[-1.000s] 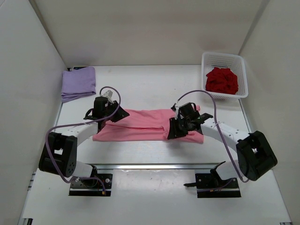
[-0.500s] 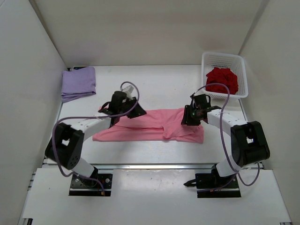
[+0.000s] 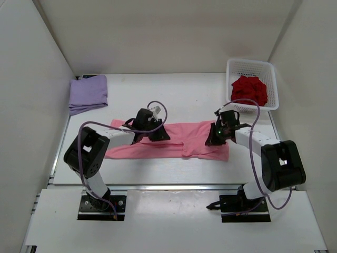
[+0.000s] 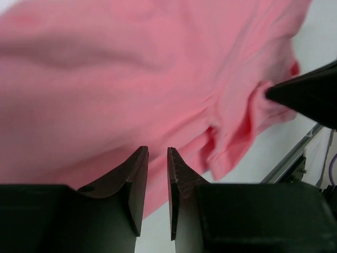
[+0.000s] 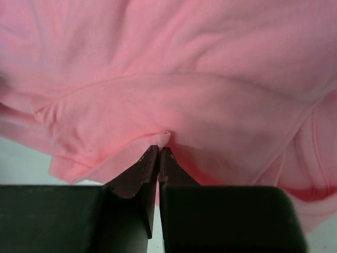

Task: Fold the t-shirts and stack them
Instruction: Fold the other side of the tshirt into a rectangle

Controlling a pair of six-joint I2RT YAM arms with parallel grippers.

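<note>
Soft matt pink cloth t-shirt [image 3: 181,137], plastic lattice basket [image 3: 250,62], matt black right claw [image 5: 158,148]

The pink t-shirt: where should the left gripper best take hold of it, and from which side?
I would pinch the far long edge of the pink t-shirt on its left half, coming down from above. It lies flat on the table, so only an edge lets fingers close. The right gripper pinches a fold near the right end.

Scanning all three views, and there's nothing to read: no lettering, label, brand, number or sign shows on the pink t-shirt [image 3: 184,136] or anywhere else in shot.
</note>
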